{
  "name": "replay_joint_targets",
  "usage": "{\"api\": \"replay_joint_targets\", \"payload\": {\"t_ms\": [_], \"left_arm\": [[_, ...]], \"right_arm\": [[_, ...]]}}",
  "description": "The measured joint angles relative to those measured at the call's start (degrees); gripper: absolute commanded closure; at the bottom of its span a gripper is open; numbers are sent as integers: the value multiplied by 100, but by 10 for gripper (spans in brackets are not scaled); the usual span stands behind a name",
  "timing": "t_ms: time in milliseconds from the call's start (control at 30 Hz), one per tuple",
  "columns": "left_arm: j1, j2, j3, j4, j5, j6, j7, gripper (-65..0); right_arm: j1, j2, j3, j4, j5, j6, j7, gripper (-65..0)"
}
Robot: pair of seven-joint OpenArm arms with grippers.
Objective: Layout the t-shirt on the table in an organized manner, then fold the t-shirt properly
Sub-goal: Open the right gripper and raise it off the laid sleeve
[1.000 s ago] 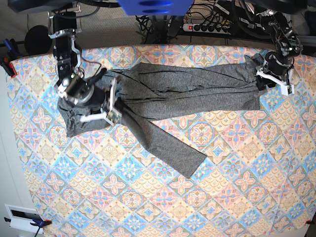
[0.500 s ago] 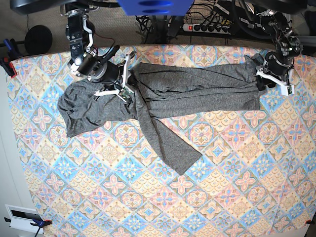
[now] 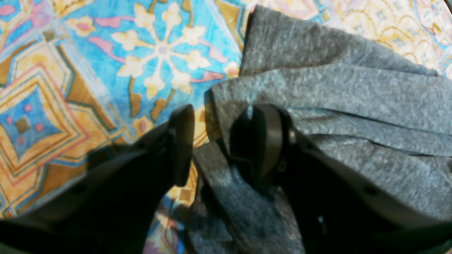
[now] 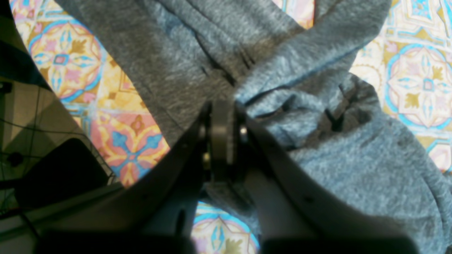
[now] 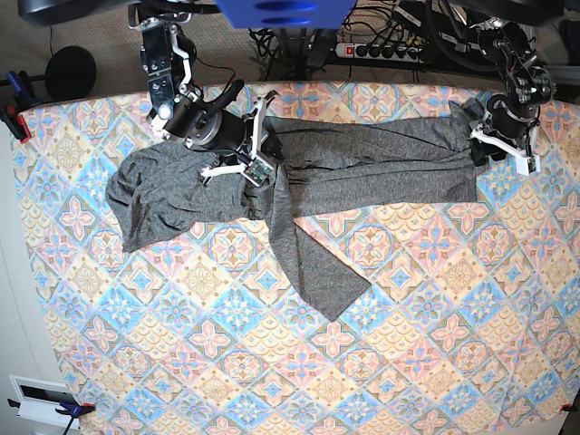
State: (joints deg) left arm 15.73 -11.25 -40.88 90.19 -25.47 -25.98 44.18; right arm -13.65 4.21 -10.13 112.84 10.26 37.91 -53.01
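The dark grey t-shirt (image 5: 362, 163) lies stretched along the back of the patterned table (image 5: 272, 362), with one long flap trailing toward the middle. My right gripper (image 5: 260, 170) is at the shirt's left-centre. In the right wrist view the right gripper (image 4: 221, 130) is shut on a pinched fold of the t-shirt (image 4: 176, 53). My left gripper (image 5: 480, 145) is at the shirt's right end. In the left wrist view the left gripper (image 3: 222, 141) has its fingers apart, astride the edge of the t-shirt (image 3: 353, 98), with some fabric lying between them.
A power strip (image 5: 381, 50) and cables lie behind the table's back edge. A black round object (image 5: 68, 72) and clamps (image 5: 14, 118) are at the left edge. A white box (image 5: 41, 399) is at the bottom left corner.
My right arm has moved toward my left gripper with the fabric in its grip, dragging the shirt's left part and swinging the trailing flap. The left arm has not moved.
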Motion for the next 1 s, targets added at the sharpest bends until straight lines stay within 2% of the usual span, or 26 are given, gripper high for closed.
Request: {"api": "replay_joint_targets", "payload": {"t_ms": [267,633,733,900,1000], "left_arm": [[-2,0,2,0,-2,0,0,-263],[0,0,0,0,0,2,0,-263],[0,0,2,0,0,0,0,-263],[0,0,0,0,0,0,0,-265],[0,0,0,0,0,0,0,-264]], "right_arm": [[0,-168,-4,0,7,-15,9,0],[0,-170,-17,0,20,-2,2,-7],[-13,-168,-15,0,17,-4,-7,-74],[-66,-157,-17,92,9,-2,-48,-230],[-46,-149,-11,192,22,2,-17,-272]]}}
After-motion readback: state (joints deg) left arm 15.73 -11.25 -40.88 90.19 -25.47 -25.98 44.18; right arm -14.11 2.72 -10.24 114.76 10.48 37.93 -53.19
